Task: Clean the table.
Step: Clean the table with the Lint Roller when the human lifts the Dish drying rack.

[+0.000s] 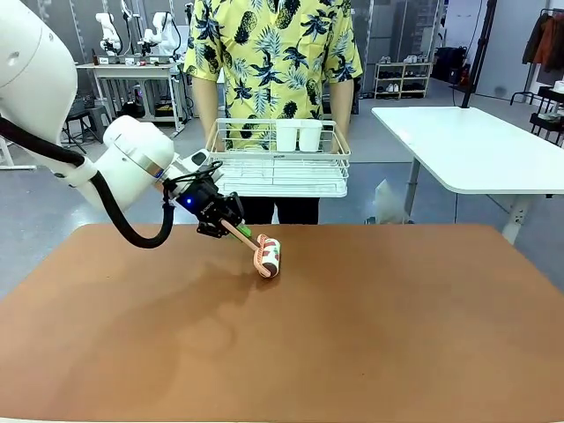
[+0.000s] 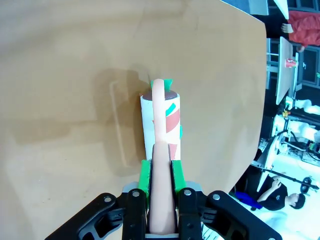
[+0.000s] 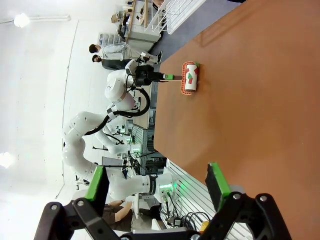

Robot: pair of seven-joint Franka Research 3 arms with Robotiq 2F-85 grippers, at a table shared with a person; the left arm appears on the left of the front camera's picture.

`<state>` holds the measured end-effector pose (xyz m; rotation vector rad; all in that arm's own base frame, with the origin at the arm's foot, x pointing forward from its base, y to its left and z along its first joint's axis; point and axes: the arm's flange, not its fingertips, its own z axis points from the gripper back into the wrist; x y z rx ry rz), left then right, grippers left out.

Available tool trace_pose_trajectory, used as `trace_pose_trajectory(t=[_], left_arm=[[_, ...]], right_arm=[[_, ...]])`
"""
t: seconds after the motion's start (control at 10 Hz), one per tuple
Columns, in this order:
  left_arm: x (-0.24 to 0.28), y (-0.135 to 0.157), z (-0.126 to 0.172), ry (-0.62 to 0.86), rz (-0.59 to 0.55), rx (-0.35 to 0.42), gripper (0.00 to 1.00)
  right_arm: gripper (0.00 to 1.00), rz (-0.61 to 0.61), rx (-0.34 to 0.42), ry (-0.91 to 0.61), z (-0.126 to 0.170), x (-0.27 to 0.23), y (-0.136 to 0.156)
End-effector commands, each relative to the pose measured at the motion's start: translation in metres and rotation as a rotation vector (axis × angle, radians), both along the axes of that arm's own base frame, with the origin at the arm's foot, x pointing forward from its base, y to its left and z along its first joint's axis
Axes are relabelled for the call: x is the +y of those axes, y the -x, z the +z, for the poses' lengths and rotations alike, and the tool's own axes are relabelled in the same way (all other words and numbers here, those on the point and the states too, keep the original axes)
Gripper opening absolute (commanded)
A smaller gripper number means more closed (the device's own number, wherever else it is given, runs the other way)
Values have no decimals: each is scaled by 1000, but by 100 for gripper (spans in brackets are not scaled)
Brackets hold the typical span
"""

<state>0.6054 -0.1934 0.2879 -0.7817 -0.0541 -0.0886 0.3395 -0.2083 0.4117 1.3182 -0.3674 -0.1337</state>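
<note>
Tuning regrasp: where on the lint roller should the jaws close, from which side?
On the pink handle, from its free end, jaws across its narrow width. It is a slim bar tilted up off the table; the roll is wide and must spin. The left gripper holds it so.

Observe that the table point(image 1: 397, 344) has a smooth, matte terracotta top, wide, with a rounded far corner in the left wrist view. The top lies level and reaches across the front view from edge to edge. Faint soft shadows mark its left half. Note one item in contact: a patterned lint roller point(image 1: 269, 257) rests its head near the far edge, left of centre.
</note>
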Motion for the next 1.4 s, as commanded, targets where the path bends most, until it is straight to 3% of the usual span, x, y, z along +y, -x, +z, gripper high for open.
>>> trace_pose_trajectory(t=[0.0, 0.1, 0.2, 0.3, 0.4, 0.6, 0.7, 0.8, 1.0, 1.1, 1.3], left_arm=[[-3, 4, 0, -32, -17, 8, 21], [-2, 4, 13, -12, -14, 0, 21], [-6, 8, 50, -21, -47, 10, 21], [-6, 21, 120, -60, -72, -86, 21], [2, 34, 189, -160, -93, -108, 21], [37, 48, 251, -402, -32, -89, 21], [62, 56, 269, -512, 6, -69, 21], [95, 70, 285, -599, 68, -106, 21], [142, 98, 290, -776, 103, -112, 21], [157, 106, 287, -829, 102, -102, 21], [171, 110, 281, -801, 117, -97, 21]], right_arm=[[100, -6, -4, -10, 4, 1, 1], [100, -6, -4, -10, 4, 1, 1], [100, -6, -4, -10, 4, 1, 1], [100, -6, -4, -10, 4, 1, 1], [100, -6, -4, -10, 4, 1, 1], [100, -6, -4, -10, 4, 1, 1], [100, -6, -4, -10, 4, 1, 1], [100, -6, -4, -10, 4, 1, 1], [100, -6, -4, -10, 4, 1, 1], [100, -6, -4, -10, 4, 1, 1], [100, -6, -4, -10, 4, 1, 1]])
